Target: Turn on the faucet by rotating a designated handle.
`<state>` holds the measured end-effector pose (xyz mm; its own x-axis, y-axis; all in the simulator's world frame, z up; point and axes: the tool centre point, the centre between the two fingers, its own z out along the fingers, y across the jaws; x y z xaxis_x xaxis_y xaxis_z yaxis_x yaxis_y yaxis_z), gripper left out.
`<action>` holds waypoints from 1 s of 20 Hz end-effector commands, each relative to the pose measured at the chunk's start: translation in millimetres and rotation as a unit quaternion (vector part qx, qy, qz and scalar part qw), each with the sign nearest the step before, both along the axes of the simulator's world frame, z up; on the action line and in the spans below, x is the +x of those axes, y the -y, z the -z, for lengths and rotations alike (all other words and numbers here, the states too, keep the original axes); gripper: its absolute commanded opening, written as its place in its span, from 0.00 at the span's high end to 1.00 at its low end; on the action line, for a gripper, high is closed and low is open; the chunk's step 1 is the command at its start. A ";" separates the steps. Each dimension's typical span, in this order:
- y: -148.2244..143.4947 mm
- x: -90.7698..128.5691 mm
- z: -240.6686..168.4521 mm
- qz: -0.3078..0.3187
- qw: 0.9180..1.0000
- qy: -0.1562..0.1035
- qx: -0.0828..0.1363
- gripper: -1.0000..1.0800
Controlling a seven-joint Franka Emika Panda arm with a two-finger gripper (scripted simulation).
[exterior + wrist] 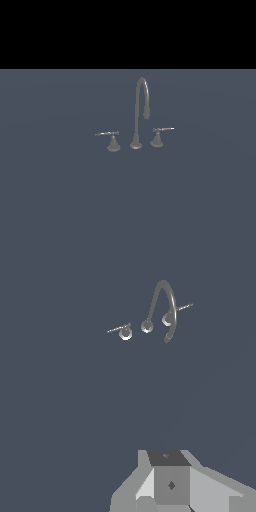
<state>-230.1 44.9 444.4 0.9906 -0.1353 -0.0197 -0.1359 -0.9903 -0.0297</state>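
Exterior view: the faucet [139, 112] stands upright on the counter [60, 200], its gooseneck spout [142, 95] between two lever handles [107, 134] [163, 129]; no arm or end effector appears here. Wrist view: the faucet [159, 311] lies well apart from and ahead of the end effector [170, 483], a fingertip with its dark inner pad showing at the bottom of the frame, but whether the fingers are apart or together cannot be told. Judged step: approach not yet begun; the next move calls for travelling to one handle [119, 329] and aligning beside its bar.

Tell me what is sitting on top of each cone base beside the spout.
Each cone base carries a thin straight handle: one on the exterior view's left, another on its right, both roughly level and pointing away from the spout. The joint where lever meets cone is too small to make out.
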 end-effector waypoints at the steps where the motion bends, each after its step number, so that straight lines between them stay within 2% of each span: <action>1: -8.8 7.1 15.2 0.026 1.000 0.000 -0.001 1.00; 10: -39.8 40.5 74.4 0.124 0.992 -0.001 -0.002 1.00; 20: -65.5 83.8 138.9 0.230 0.973 -0.002 -0.004 1.00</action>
<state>-153.0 106.8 315.3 0.8435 -0.5368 -0.0210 -0.5371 -0.8432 -0.0208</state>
